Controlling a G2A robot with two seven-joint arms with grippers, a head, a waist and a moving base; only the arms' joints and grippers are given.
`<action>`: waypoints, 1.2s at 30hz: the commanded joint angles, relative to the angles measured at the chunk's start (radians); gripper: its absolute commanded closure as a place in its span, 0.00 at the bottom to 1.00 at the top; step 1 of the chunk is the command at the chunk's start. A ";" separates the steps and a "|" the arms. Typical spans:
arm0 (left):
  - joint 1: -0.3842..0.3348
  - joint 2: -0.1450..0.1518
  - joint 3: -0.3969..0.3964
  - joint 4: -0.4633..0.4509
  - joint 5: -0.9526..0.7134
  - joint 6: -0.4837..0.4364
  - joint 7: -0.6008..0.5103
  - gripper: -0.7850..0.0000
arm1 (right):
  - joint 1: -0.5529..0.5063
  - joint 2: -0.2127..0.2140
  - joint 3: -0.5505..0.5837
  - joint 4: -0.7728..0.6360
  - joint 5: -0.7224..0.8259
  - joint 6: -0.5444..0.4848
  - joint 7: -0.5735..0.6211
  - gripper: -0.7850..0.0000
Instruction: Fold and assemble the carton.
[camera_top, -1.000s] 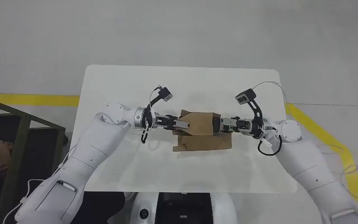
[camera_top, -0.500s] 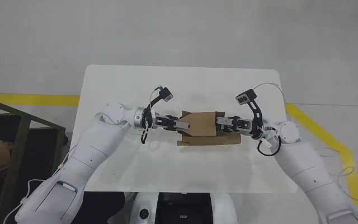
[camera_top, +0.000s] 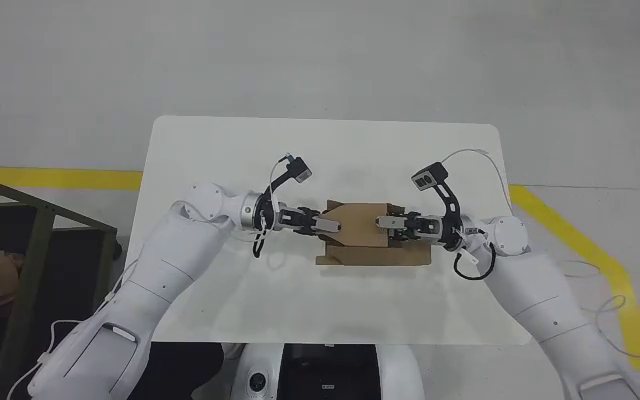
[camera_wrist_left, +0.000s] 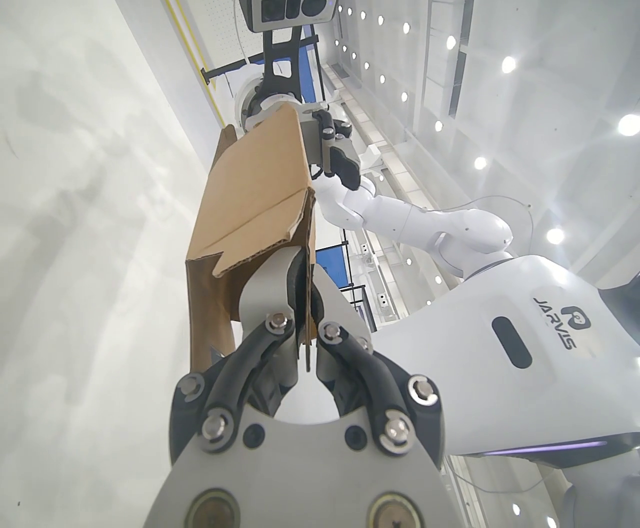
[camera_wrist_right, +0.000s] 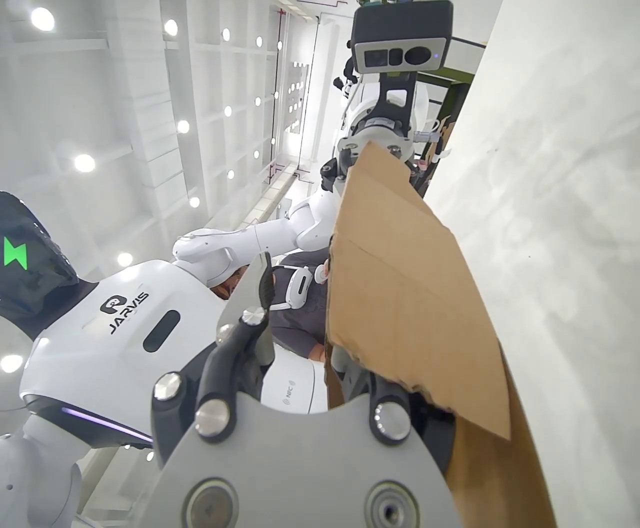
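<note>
A brown cardboard carton (camera_top: 366, 236), partly folded, is held up in the air over the middle of the white table (camera_top: 200, 150) between both arms. My left gripper (camera_top: 328, 226) is at its left end, shut on the edge of a carton wall (camera_wrist_left: 305, 300); the carton (camera_wrist_left: 250, 210) stretches away from it. My right gripper (camera_top: 392, 222) is at the carton's right end and is open. One of its fingers (camera_wrist_right: 257, 285) stands clear of the carton panel (camera_wrist_right: 400, 290), and the other finger is hidden behind that panel. The left wrist view shows the right gripper (camera_wrist_left: 332, 150) at the carton's far end.
Bare table top shows below the carton on all sides. A yellow floor line (camera_top: 70, 178) runs past the table's left, and a dark frame (camera_top: 40, 240) stands off the left edge.
The carton's front panel has swung to the right and squared up with the box. My right gripper has backed off slightly, then come in again at the carton's right end. The left gripper has held still.
</note>
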 joint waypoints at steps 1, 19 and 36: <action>0.000 -0.001 0.000 0.000 0.000 0.001 -0.001 1.00 | 0.001 -0.002 -0.001 0.002 -0.007 0.000 0.001 0.74; -0.002 -0.005 0.000 -0.004 0.003 0.009 -0.006 0.97 | 0.003 -0.005 -0.008 0.009 -0.061 -0.004 -0.004 1.00; 0.034 0.006 -0.064 -0.063 -0.064 0.044 -0.005 0.00 | 0.019 0.005 -0.040 0.033 -0.149 -0.023 -0.023 1.00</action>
